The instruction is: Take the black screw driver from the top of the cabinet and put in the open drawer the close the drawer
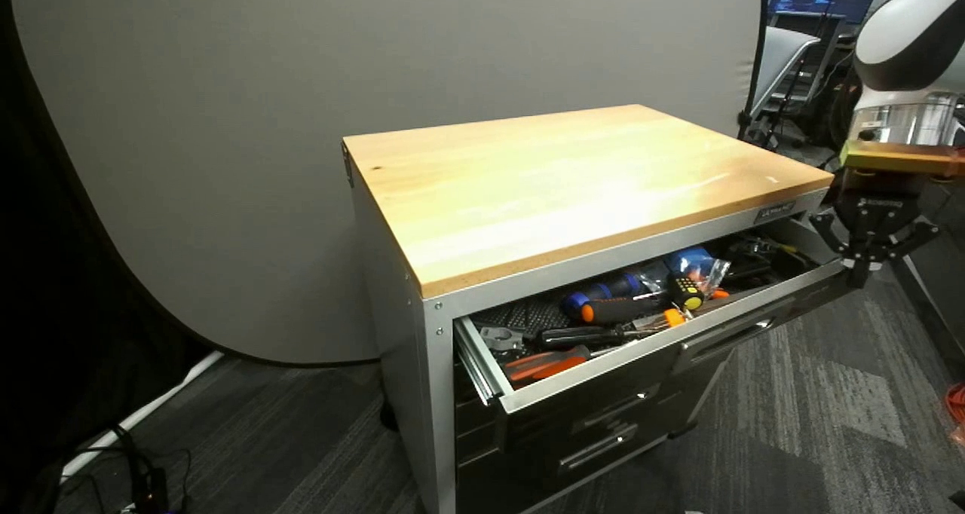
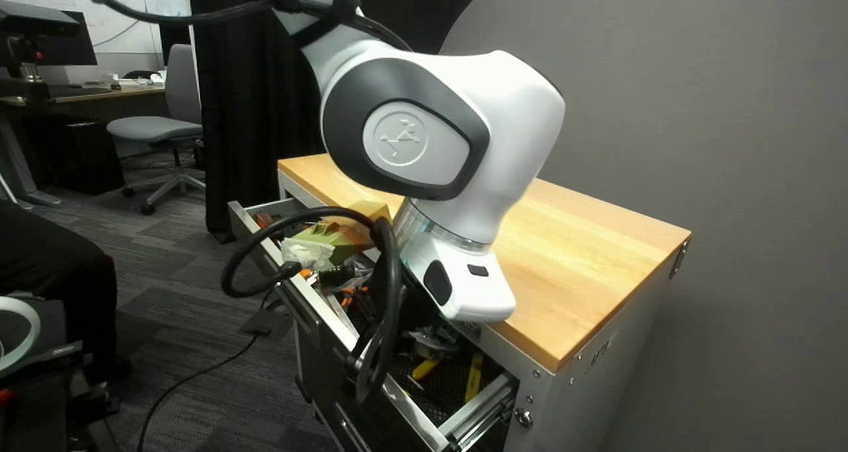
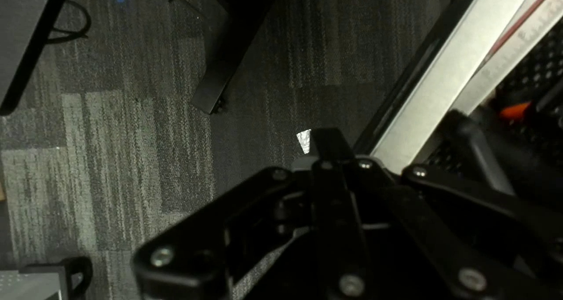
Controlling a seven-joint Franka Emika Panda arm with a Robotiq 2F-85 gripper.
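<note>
- At the right of an exterior view, the hand [image 1: 860, 267] points downward, its two fingers pressed together.
- In the middle of the wrist view the fingertips [image 3: 330, 144] stand right beside the front rim of the drawer [image 1: 588, 371]; whether they touch it, I cannot tell.
- The white arm [image 2: 517, 114] fills the centre of an exterior view, a black cable [image 2: 393, 280] looping below it.
- The drawer is pulled out and full of tools; in the wrist view's upper right, a ruler [image 3: 521, 46] lies along its front wall.
- The black screw driver [image 1: 684, 292], stubby with yellow spots, lies in the drawer, right of the frame's centre, just below a blue packet [image 1: 687, 260].
- To its left are an orange-ended handle [image 1: 620, 310] and a blue-banded handle [image 1: 603, 289]; lower left, a red-handled tool [image 1: 546, 363].
- The grey cabinet [image 1: 403, 348] shows in both exterior views; its light wooden counter [image 1: 528, 182] carries a bright glare.
- A grey backdrop [image 1: 226, 160] stands behind.
- An office chair [image 2: 159, 127] sits upper left.
</note>
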